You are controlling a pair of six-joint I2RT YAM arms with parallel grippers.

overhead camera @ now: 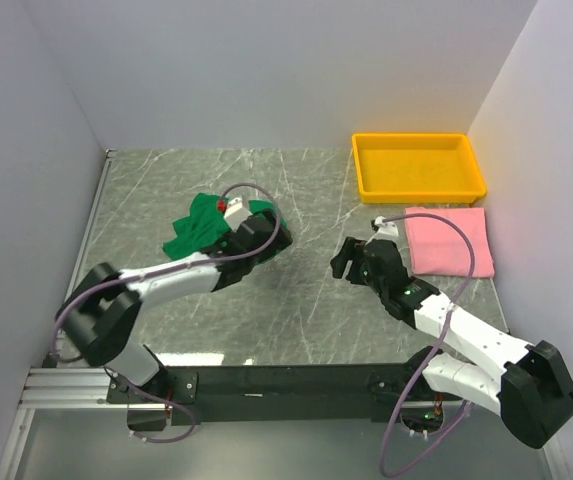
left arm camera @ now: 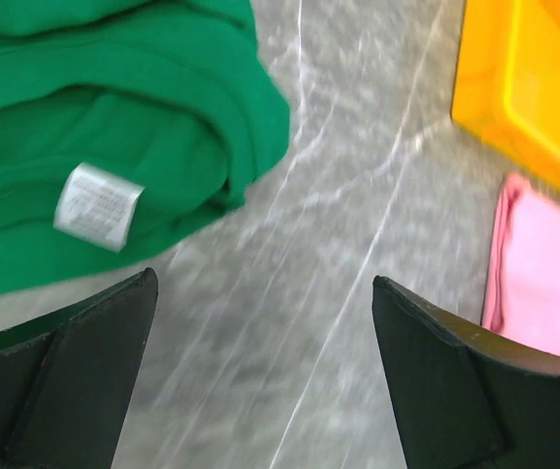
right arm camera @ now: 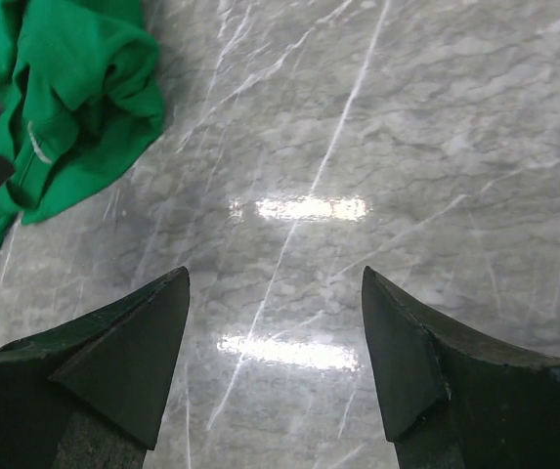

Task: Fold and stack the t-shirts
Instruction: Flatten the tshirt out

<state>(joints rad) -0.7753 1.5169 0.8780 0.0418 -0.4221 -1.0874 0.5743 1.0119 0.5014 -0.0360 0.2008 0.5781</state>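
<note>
The dark green t-shirt (overhead camera: 196, 227) lies crumpled at the left-centre of the table; it fills the upper left of the left wrist view (left arm camera: 113, 127), white label up, and the top left of the right wrist view (right arm camera: 64, 107). The pink t-shirt (overhead camera: 451, 240) lies folded flat at the right, also seen in the left wrist view (left arm camera: 538, 278). My left gripper (overhead camera: 266, 232) is open and empty just right of the green shirt (left arm camera: 265, 293). My right gripper (overhead camera: 346, 262) is open and empty over bare table, left of the pink shirt (right arm camera: 275, 288).
A yellow plastic tray (overhead camera: 366, 170) stands at the back right, beyond the pink shirt; its corner shows in the left wrist view (left arm camera: 475, 88). White walls close in the table on the left, back and right. The surface is grey marble (overhead camera: 306, 300).
</note>
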